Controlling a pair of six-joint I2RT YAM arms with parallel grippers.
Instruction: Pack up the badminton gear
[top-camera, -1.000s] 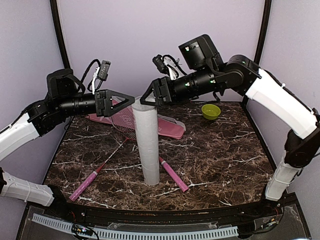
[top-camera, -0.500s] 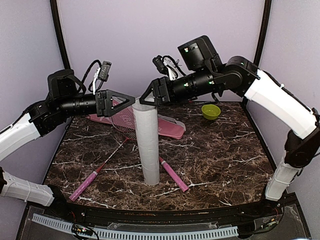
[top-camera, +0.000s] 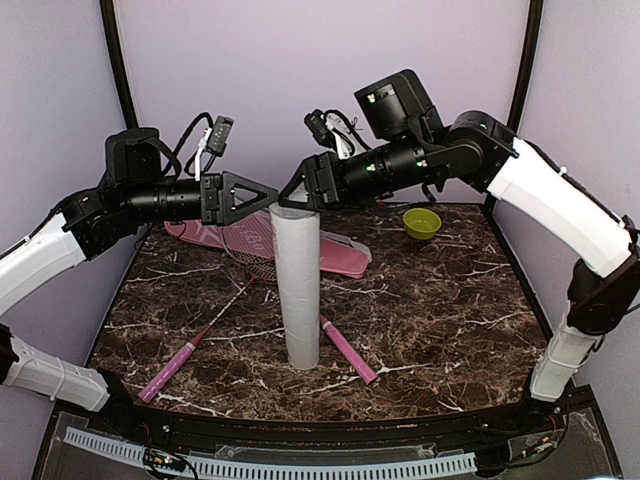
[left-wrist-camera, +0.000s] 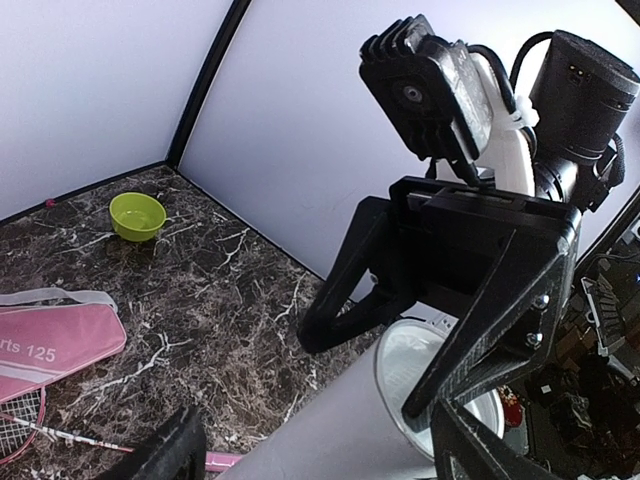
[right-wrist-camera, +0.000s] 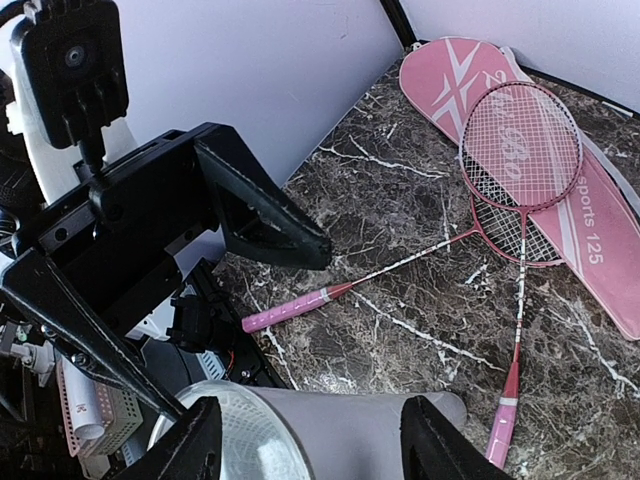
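Spread open beside tube (top-camera: 298, 290) mouth: left gripper (top-camera: 268, 196), right gripper (top-camera: 287, 199). Both rackets (top-camera: 172, 366) lie outside cover (top-camera: 340, 258); packing looks barely begun.

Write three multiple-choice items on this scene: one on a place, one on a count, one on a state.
1. Where does the bowl sit?
A. far right corner of the table
B. near left corner
C. dead centre

2. How many rackets lie there?
A. one
B. two
C. three

3. How is the tube?
A. on its side
B. leaning on the wall
C. upright

Key:
1 A, the top view shows it by the back wall on the right.
2 B, two pink handles and two heads show.
3 C, it stands on its base mid-table.
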